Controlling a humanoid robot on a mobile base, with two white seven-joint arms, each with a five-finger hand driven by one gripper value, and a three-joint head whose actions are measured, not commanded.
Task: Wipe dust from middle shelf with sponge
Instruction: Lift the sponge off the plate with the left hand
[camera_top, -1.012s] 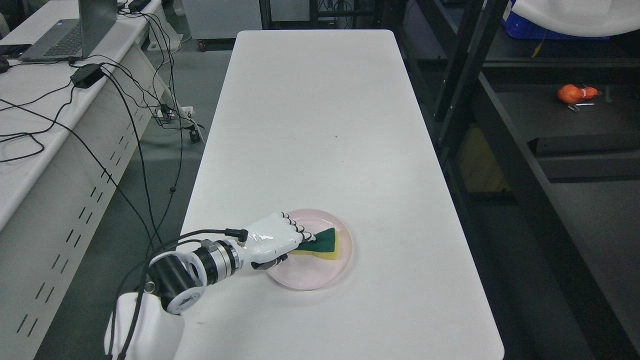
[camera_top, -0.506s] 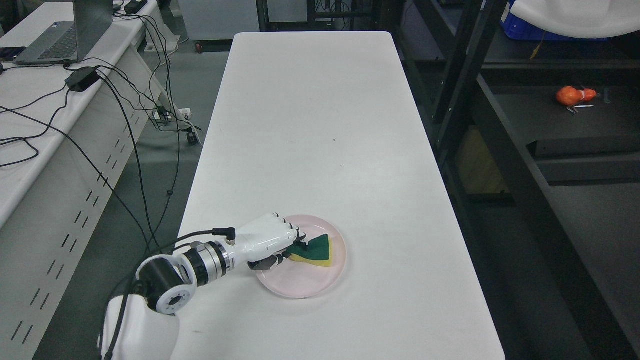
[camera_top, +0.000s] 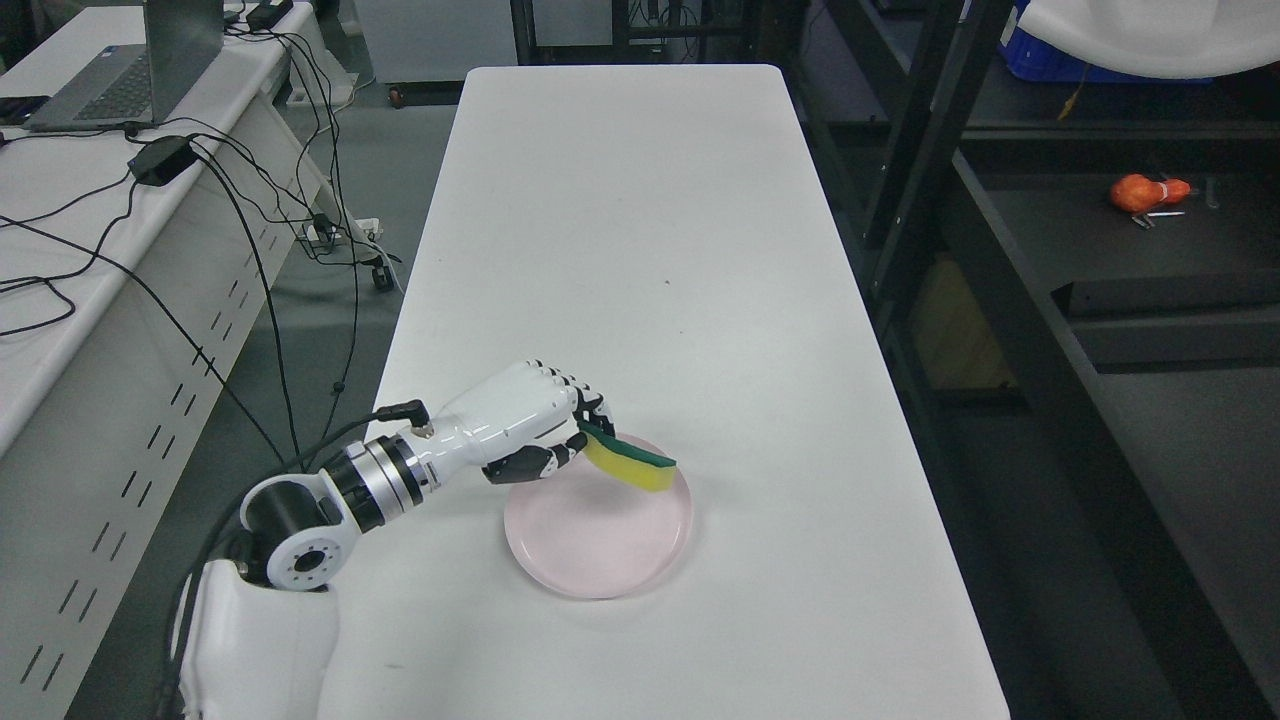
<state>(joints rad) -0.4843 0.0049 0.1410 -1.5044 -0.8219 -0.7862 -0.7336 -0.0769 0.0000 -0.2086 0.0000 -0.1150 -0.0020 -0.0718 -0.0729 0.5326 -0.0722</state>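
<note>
sponge (camera_top: 630, 462) now off plate (camera_top: 600, 555)

no readable text, labels, brands, numbers or signs anywhere; laptop (camera_top: 130, 70) too small and blurred for any print to be made out.

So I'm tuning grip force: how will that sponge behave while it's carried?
Probably soft: the sponge looks like foam, pinched at one end by the left hand. Likely light, since it juts out unsupported above the pink plate. It may flex under wiping pressure.
</note>
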